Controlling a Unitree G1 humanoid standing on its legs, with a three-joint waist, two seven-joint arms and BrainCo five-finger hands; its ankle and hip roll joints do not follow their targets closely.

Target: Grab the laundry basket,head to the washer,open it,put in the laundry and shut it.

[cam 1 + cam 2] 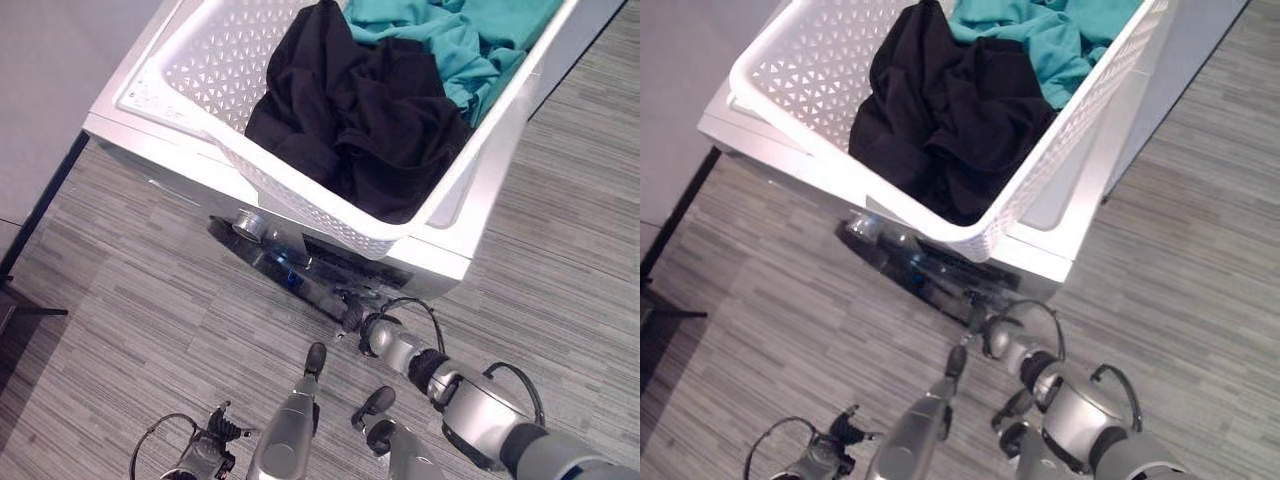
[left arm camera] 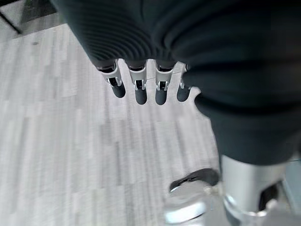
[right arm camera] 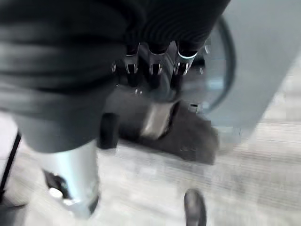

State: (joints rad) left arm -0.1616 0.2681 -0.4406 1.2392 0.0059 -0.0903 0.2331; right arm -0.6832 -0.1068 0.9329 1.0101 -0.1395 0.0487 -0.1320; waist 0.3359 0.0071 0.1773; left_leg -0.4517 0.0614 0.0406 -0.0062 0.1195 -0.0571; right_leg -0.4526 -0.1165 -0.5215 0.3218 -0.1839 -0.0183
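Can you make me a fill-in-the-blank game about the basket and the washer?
1. The white basket sits on top of the ____.
2. The clothes in the basket are black and ____.
3. The right robot hand reaches toward the washer's round ____.
4. The left robot hand hangs over the ____, holding nothing.

Missing words: washer; teal; door; floor

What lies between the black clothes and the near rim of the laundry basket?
Nothing: in the left eye view the black clothes lie directly against the near wall of the white laundry basket, which stands on the washer.
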